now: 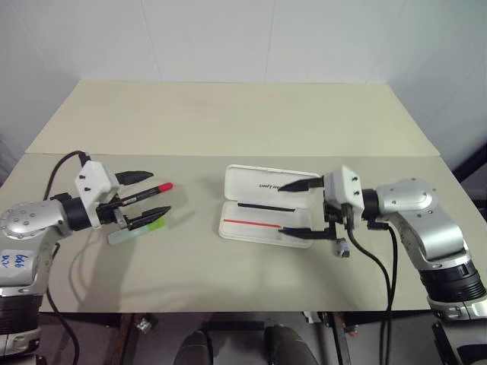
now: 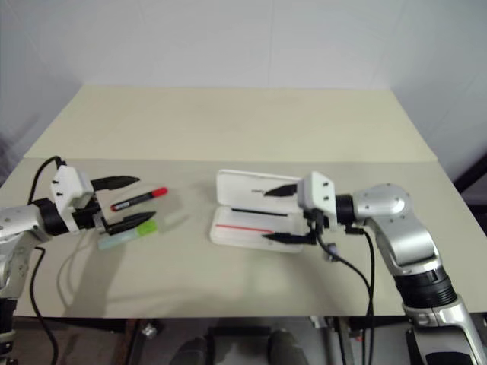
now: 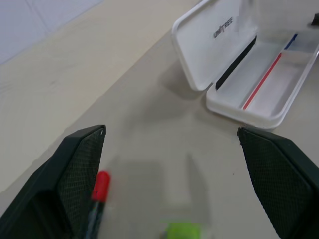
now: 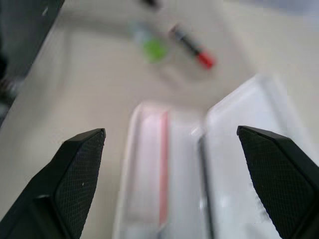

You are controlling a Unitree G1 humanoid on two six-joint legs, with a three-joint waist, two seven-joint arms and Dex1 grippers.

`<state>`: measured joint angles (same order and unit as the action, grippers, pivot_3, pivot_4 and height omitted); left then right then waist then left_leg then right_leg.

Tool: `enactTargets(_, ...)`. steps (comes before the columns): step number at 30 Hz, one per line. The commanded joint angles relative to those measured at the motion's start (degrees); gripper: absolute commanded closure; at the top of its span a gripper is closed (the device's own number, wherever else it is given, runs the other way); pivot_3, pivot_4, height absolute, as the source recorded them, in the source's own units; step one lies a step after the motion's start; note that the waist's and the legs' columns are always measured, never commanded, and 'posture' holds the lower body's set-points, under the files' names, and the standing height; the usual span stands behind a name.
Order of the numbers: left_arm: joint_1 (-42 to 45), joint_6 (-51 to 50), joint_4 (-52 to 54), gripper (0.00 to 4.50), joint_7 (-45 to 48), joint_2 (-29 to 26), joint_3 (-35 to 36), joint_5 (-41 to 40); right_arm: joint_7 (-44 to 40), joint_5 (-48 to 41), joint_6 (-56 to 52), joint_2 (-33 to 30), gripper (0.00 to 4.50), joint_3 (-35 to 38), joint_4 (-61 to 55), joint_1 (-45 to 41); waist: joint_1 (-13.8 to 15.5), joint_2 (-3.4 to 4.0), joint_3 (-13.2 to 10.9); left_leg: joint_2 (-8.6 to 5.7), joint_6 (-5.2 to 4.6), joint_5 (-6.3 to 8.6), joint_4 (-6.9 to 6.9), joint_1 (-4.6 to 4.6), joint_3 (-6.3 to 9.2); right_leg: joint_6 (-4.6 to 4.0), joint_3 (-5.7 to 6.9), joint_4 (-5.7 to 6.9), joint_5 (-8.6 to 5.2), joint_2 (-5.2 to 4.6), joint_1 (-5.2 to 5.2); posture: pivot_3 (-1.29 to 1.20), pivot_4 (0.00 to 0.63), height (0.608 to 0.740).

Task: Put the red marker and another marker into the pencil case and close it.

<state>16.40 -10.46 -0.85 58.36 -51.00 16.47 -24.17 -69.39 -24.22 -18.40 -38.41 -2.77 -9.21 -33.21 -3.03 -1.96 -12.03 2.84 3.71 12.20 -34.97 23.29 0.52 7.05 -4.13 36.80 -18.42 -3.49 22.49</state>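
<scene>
Open pencil case on counter, two markers lying loose, both tools empty

Item: the pencil case point(image 1: 266, 205) lay open on the pale counter point(image 1: 228, 122), lid raised at the far side, tray showing a thin red stripe; the right tool point(image 1: 300, 207) hung over its right end, fingers spread wide, gripping nothing. The red marker point(image 1: 148, 192) and another marker point(image 1: 138, 230), mint-green with a bright green band, lay on the counter well left of the case, near each other. The left tool point(image 1: 148, 195) hovered above them, fingers wide apart, apparently clear of both. A small dark grey lump point(image 1: 342, 247) sat just right of the case
</scene>
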Motion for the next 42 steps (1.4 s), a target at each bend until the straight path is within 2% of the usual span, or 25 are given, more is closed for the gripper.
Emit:
enactTargets(1,1.1,2.5,-4.2,0.0,2.9,-4.1,2.0,1.6,2.9,-6.7,-5.3,1.5,0.02,3.9,-3.1,-1.2,0.0,0.0,0.0,0.0,-0.01,0.01,0.02,0.01,-0.01,-0.01,0.0,-0.02,0.0,-0.01,0.02,0.0,0.15,0.74)
enactTargets(5,7.1,4.8,-16.8,0.0,6.8,-10.1,-2.1,6.9,4.2,-8.5,-6.2,1.8,0.02,4.8,-2.3,-2.2,0.1,0.01,0.0,0.0,-0.04,0.04,0.1,0.02,-0.05,-0.13,0.0,-0.1,-0.07,-0.02,0.07,0.0,0.15,0.74)
enactTargets(10,20.2,6.8,-30.8,0.0,7.7,-11.7,-9.6,14.9,5.4,-7.1,-4.8,2.2,0.02,4.0,-2.1,-1.9,0.7,0.01,0.0,0.0,-0.1,0.08,0.14,0.06,-0.15,-0.09,-0.01,-0.25,-0.05,-0.03,0.08,0.0,0.15,0.74)
enactTargets(14,30.1,6.2,-41.1,0.0,9.0,-10.3,-16.1,21.2,6.4,-6.7,-4.3,2.6,0.02,3.4,-4.0,-0.3,1.3,0.01,0.0,0.0,-0.14,0.11,0.12,0.23,-0.18,0.04,-0.02,-0.26,-0.01,0.03,0.22,0.0,0.15,0.74)
enactTargets(18,36.1,7.0,-48.6,0.0,13.4,-7.8,-21.5,25.5,7.7,-6.5,-4.4,2.4,0.02,3.7,-5.4,0.5,1.3,0.01,0.0,0.0,-0.16,0.19,0.08,0.31,-0.23,0.14,-0.04,-0.26,-0.06,0.04,0.29,0.0,0.15,0.74)
enactTargets(22,40.7,8.7,-54.7,0.0,12.5,-5.0,-24.1,28.8,9.1,-6.8,-4.7,2.3,0.02,4.6,-6.7,1.2,1.4,-0.01,0.0,0.01,-0.17,0.2,0.01,0.4,-0.21,0.16,-0.03,-0.24,-0.07,0.05,0.34,0.0,0.15,0.74)
enactTargets(30,46.1,13.4,-62.9,0.0,7.8,1.3,-26.1,33.3,12.1,-7.2,-5.4,2.2,0.02,5.3,-10.2,3.6,1.4,-0.02,0.0,0.0,-0.17,0.21,-0.11,0.45,-0.2,0.24,-0.04,-0.22,-0.02,0.04,0.33,0.0,0.15,0.74)
enactTargets(35,46.2,14.9,-64.9,0.0,7.7,2.1,-28.3,36.6,13.6,-7.7,-5.8,1.8,0.02,5.8,-11.0,3.8,1.3,-0.02,0.0,0.01,-0.17,0.2,-0.1,0.45,-0.2,0.24,-0.05,-0.19,-0.02,0.06,0.34,0.0,0.15,0.74)
enactTargets(38,46.2,15.7,-66.3,0.62,5.6,2.0,-28.8,37.9,14.2,-8.0,-5.9,1.6,0.0,6.0,-11.2,3.8,1.3,-0.02,0.0,0.0,-0.17,0.2,-0.11,0.42,-0.2,0.24,-0.06,-0.16,-0.02,0.05,0.33,0.0,0.15,0.74)
enactTargets(42,46.3,15.6,-67.2,1.89,4.6,2.3,-27.9,37.2,14.7,-8.2,-6.0,1.5,0.0,6.1,-11.6,4.1,1.3,-0.03,0.0,0.01,-0.14,0.18,-0.13,0.27,-0.22,0.24,-0.13,0.09,-0.02,0.08,0.32,0.0,0.15,0.74)
